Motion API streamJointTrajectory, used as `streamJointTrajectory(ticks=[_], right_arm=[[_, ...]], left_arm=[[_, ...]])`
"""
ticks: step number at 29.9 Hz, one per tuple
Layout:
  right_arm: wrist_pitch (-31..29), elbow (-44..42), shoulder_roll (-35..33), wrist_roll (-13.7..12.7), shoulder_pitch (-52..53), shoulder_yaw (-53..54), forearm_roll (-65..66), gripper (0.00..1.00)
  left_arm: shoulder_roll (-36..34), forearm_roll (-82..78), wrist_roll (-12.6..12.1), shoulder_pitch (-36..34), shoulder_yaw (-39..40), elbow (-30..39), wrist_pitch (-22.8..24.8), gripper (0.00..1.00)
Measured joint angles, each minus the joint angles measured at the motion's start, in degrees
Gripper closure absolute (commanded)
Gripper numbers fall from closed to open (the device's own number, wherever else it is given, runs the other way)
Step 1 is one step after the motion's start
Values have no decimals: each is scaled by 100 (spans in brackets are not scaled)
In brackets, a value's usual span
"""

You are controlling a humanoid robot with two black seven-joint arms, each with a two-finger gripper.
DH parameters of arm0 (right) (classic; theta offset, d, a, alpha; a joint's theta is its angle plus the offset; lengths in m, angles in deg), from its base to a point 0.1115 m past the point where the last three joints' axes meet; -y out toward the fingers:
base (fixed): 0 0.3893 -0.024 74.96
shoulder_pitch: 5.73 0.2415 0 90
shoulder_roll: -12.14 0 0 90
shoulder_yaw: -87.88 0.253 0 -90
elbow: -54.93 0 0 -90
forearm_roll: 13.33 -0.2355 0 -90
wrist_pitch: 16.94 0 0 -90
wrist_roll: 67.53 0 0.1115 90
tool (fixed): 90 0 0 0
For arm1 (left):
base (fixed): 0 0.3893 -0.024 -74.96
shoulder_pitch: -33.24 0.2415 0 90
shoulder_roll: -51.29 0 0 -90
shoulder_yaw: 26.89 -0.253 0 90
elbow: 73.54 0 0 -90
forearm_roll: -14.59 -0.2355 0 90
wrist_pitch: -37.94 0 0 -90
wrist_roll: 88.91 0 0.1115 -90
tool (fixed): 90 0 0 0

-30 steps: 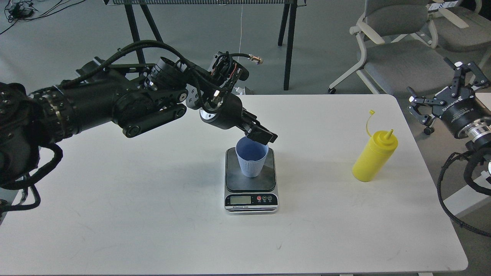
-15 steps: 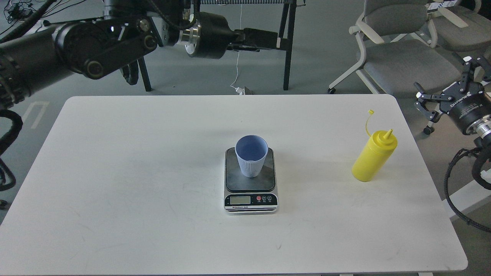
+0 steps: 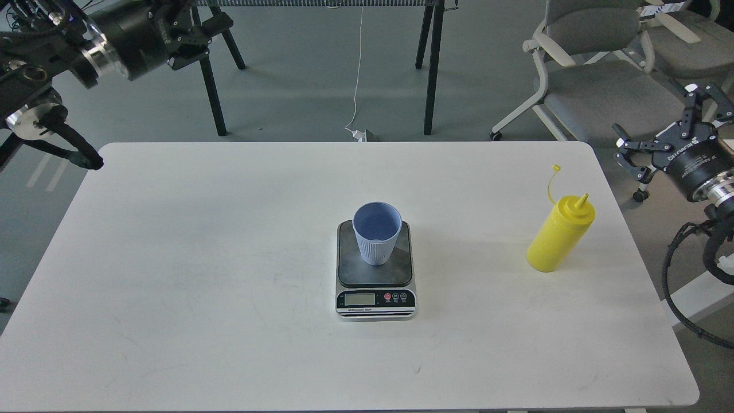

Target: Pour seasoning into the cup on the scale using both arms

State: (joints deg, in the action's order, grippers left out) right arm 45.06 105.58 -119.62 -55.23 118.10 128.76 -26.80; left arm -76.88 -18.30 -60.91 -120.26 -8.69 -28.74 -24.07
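White desk [image 3: 200,275] lies bare across its left half and front; cup [image 3: 377,240] on scale [image 3: 375,269] stands mid-desk; yellow bottle [image 3: 560,233] stands well apart near the right edge, open surface between.

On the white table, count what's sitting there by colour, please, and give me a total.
Yellow: 1, the squeeze bottle.
Light blue-grey: 1, the cup, standing on the scale.
Dark grey and silver: 1, the scale.
Total: 3 things on the table.
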Motion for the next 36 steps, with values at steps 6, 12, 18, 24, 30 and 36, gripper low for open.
streamJointTrajectory(ticks=[6,12,18,24,30,36], right_arm=[[0,121,0,101,9,208,-138,1],[0,919,-494,155,-191,726,-1660,1],[0,1659,-1454,239,-559,1192,-3270,1],[0,1846,-2138,491,-1190,1427,-4139,1],[0,1945,-2188,490,-2211,1400,-4428,1],[0,2369,-1744,316,-3356,1387,-4452,1]], left_arm=[[59,15,0,435,323,-24,0,1],[72,2,0,598,340,-25,0,1],[73,-35,0,733,324,-25,0,1],[83,-49,0,788,303,-25,0,1],[131,-68,0,877,280,-24,1,1],[100,-77,0,999,272,-24,1,1]])
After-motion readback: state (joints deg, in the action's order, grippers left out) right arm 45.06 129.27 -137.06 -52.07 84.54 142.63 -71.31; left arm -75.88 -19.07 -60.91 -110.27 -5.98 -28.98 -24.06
